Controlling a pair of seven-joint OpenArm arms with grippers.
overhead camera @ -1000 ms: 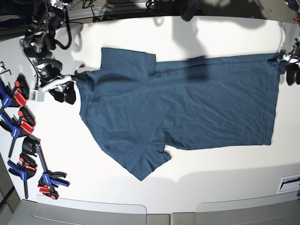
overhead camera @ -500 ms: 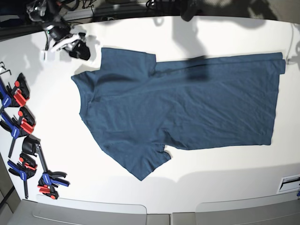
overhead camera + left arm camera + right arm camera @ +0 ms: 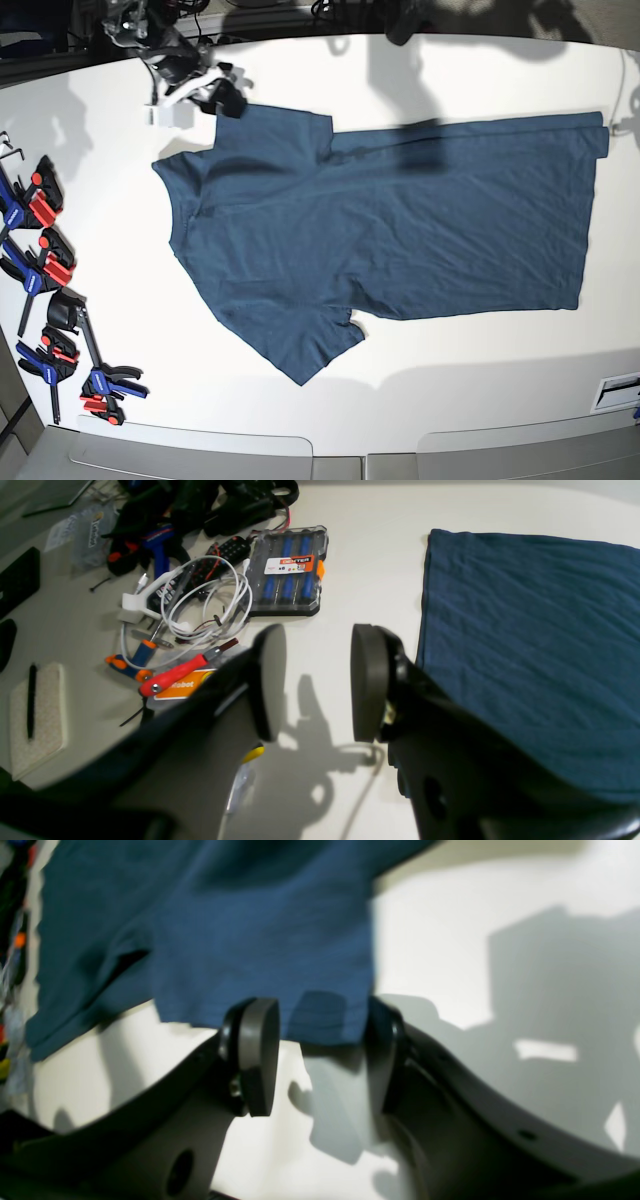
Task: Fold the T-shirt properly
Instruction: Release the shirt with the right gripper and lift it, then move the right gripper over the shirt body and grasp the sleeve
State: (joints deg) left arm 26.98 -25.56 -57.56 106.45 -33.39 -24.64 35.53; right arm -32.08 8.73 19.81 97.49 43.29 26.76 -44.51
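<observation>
A smooth white table carries the soft, faintly creased navy-teal T-shirt, spread flat across the frame's middle. The right gripper, jaws spread and empty, hovers at the sleeve's upper-left edge. The left gripper, also spread, holds nothing just beside the hem.

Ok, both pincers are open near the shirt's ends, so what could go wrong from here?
1. The right pincer straddles only the sleeve hem of the T-shirt; closing there may lift a single layer and bunch it.
2. The left pincer hangs over bare table beside the bottom hem, near a loose white cable it might snag.
</observation>
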